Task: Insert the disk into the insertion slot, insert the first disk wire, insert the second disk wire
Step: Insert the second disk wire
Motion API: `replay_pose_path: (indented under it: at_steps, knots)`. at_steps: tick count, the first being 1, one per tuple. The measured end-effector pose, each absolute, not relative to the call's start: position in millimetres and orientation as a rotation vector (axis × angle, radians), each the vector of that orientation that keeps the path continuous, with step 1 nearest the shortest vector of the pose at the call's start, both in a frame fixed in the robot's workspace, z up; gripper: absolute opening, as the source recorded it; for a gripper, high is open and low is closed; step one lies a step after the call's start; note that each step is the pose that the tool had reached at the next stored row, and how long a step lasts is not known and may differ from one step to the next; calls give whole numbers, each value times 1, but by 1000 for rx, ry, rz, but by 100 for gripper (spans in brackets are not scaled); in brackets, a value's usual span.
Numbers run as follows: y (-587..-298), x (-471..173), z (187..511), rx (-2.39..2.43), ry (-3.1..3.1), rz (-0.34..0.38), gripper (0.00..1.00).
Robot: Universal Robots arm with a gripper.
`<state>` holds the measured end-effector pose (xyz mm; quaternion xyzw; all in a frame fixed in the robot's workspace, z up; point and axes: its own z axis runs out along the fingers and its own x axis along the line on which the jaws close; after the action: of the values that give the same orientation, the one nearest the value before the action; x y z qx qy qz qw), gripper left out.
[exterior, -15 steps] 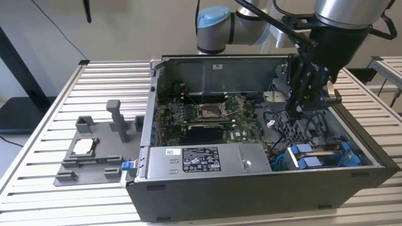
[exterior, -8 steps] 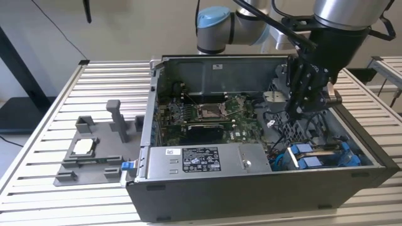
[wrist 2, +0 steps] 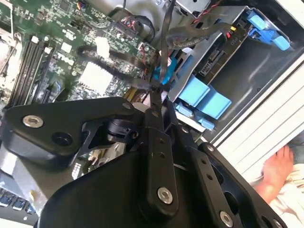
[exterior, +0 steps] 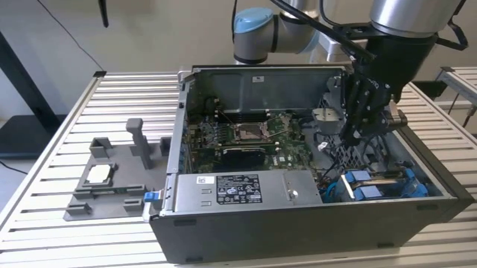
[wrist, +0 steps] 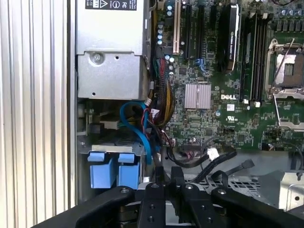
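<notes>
Closed, fingertips pinched together on a thin black cable that runs away over the drive cage: so stands the gripper in the second wrist view. Hangs inside the open computer case, on the side toward the exterior view's right, past the motherboard's edge and short of the drive bay. Seated already in the insertion slot, at the case's near corner on the exterior view's right: the disk, its blue carrier tabs facing up out of the cage. Apart from the disk, the fingertips, with a blue cable looping between the two. Just beside the bay, along the case's near wall, the grey power-supply box. Beyond the case, on the slatted table, a grey fixture toward the exterior view's left. Past the case rim in the second wrist view, a person's hand.
</notes>
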<state>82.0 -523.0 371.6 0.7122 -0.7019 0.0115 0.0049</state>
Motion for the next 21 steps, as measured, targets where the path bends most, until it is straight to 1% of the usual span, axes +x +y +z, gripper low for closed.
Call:
replay_pose_path:
  at_steps: [1,6,9,17,21]
  knots:
    - [-523,82,371,2231,-2198,37,18]
    - [-523,84,370,2230,-2199,38,18]
    - [-527,90,369,2225,-2193,25,16]
    - [-539,108,368,2192,-2159,-50,16]
    - [-544,119,366,2181,-2147,-74,16]
